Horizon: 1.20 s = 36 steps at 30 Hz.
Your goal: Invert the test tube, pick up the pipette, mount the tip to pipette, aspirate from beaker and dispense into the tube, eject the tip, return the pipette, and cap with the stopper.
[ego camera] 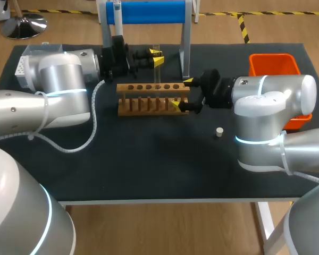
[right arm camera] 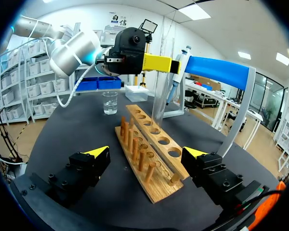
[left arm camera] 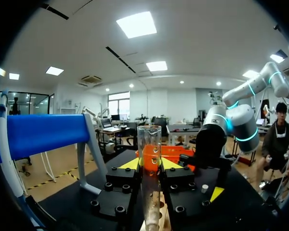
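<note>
My left gripper [ego camera: 155, 57] is shut on a clear glass test tube [ego camera: 157, 71], which it holds upright over the wooden rack [ego camera: 153, 88]. From the left wrist the tube [left arm camera: 150, 159] stands mouth up between the yellow tips of the left gripper [left arm camera: 150, 164], its lower end at a rack hole. My right gripper [ego camera: 182, 94] is open and straddles the rack's right end without touching it. In the right wrist view the rack [right arm camera: 151, 144] lies ahead of the right gripper [right arm camera: 147, 153]. The tube [right arm camera: 160, 101] hangs from the left gripper [right arm camera: 160, 63]. A pipette [right arm camera: 176, 72] hangs on the blue stand [right arm camera: 216, 70]. The beaker [right arm camera: 110, 102] sits beyond the rack.
A small white stopper [ego camera: 219, 132] lies on the black mat in front of the right arm. An orange bin [ego camera: 274, 65] sits at the back right, and the blue-topped pipette stand [ego camera: 149, 11] is behind the rack. A white box [ego camera: 25, 62] is at the back left.
</note>
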{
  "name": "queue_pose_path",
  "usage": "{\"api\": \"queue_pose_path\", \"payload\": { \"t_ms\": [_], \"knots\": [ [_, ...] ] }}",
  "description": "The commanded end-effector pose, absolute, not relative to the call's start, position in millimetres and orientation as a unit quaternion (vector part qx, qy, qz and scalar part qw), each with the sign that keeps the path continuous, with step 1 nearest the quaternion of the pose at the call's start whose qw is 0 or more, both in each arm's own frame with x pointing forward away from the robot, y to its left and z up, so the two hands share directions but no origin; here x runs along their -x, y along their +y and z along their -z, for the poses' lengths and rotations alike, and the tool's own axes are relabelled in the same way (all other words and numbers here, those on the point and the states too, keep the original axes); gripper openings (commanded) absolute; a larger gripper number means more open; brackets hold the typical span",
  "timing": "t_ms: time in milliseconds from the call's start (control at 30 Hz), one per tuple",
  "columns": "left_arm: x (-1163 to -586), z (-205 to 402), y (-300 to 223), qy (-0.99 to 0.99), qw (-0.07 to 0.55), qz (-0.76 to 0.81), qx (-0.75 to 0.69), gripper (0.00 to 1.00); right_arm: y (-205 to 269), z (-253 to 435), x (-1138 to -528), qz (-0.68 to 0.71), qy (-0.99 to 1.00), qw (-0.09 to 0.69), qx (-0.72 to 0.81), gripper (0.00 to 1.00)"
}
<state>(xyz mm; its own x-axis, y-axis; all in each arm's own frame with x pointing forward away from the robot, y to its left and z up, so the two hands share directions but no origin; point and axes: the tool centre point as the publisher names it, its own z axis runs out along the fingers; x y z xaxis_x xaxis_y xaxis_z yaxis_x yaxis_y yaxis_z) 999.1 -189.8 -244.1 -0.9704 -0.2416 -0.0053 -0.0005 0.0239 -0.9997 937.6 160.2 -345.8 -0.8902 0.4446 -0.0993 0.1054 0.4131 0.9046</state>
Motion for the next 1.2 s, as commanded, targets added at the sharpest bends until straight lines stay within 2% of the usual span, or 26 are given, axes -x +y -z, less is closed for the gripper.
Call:
{"api": "queue_pose_path", "payload": {
  "t_ms": [33, 1200],
  "knots": [
    [-1003.0, 249.3, -190.6, 0.71, 0.083, 0.694, 0.086, 0.0, 159.9, 346.7, -937.2, -0.517, 0.823, 0.165, -0.167, 1.0],
    [-1004.7, 277.7, -190.6, 0.713, 0.071, 0.691, 0.102, 0.0, 159.9, 346.7, -937.2, -0.517, 0.823, 0.165, -0.167, 1.0]
  ]
}}
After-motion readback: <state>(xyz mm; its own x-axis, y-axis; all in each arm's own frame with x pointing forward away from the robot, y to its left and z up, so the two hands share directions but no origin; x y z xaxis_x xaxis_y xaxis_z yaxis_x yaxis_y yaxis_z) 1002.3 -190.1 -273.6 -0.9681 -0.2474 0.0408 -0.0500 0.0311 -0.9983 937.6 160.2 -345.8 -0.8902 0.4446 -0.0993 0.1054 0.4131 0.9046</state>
